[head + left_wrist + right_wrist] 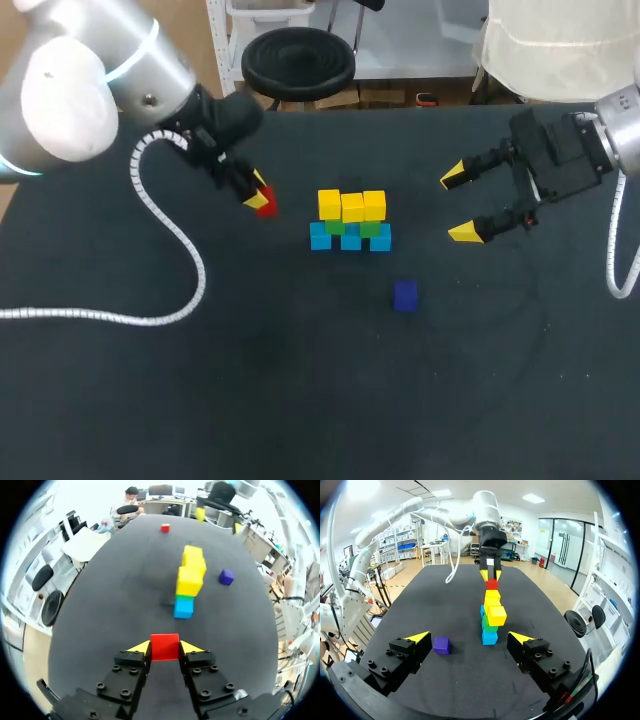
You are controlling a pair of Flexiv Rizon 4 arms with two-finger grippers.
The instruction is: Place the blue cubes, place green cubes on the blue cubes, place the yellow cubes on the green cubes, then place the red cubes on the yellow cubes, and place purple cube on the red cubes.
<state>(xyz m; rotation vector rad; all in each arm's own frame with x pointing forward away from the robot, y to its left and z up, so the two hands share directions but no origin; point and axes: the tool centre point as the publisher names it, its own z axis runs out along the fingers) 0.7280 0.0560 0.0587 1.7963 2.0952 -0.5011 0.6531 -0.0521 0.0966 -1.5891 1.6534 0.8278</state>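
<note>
Stack (350, 222) central; left gripper (165, 649) pinching red cube (165, 645) near it; right gripper (457, 205) spread, well apart.

I see the black table (300, 400) carrying a row of three blue cubes (320, 237) near its middle, set close side by side. A purple cube (404, 295) sits alone near them. In the left wrist view, a lone red cube (165, 528) rests far beyond the row. A white coiled cable (150, 318) trails across the table's left side.
</note>
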